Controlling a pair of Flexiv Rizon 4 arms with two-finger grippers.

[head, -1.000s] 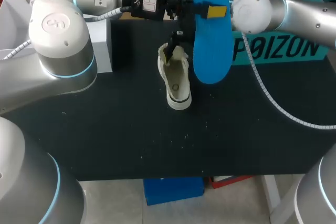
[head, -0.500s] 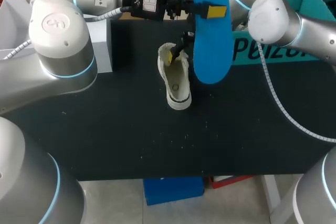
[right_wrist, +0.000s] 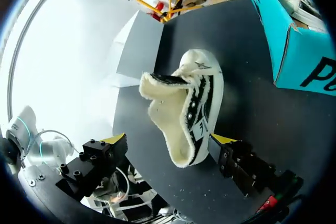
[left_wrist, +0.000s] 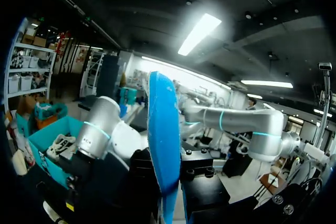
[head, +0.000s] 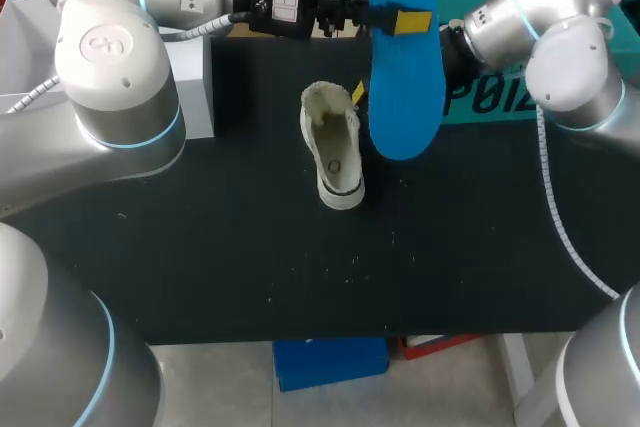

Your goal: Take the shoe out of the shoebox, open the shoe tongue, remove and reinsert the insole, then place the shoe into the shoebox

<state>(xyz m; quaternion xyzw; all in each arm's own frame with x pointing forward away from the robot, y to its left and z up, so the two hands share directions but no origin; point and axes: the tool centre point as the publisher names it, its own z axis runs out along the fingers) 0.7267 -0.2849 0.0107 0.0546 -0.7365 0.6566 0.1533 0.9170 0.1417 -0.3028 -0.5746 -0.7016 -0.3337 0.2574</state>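
Observation:
A white fleece-lined shoe (head: 335,152) lies on the black table, its toe toward the back. High over the table's back edge my left gripper (head: 402,22) is shut on a blue insole (head: 403,87), which hangs down beside the shoe; the left wrist view shows the insole (left_wrist: 164,145) edge-on between the fingers. My right gripper (right_wrist: 168,141) stands open, level with the shoe's (right_wrist: 189,108) toe end and apart from it. One of its yellow fingertips (head: 357,94) shows beside the shoe's collar; the insole hides the other. The teal shoebox (head: 520,97) stands at the back right.
A grey box (head: 195,87) stands at the back left, beside my left arm. Inside the teal shoebox (right_wrist: 294,45) lies a second shoe (right_wrist: 300,2). In front of the shoe the black table (head: 300,267) is bare.
My right gripper has drawn out of the shoe's opening and back toward the right, its arm swinging up and away. The left arm and insole have stayed still.

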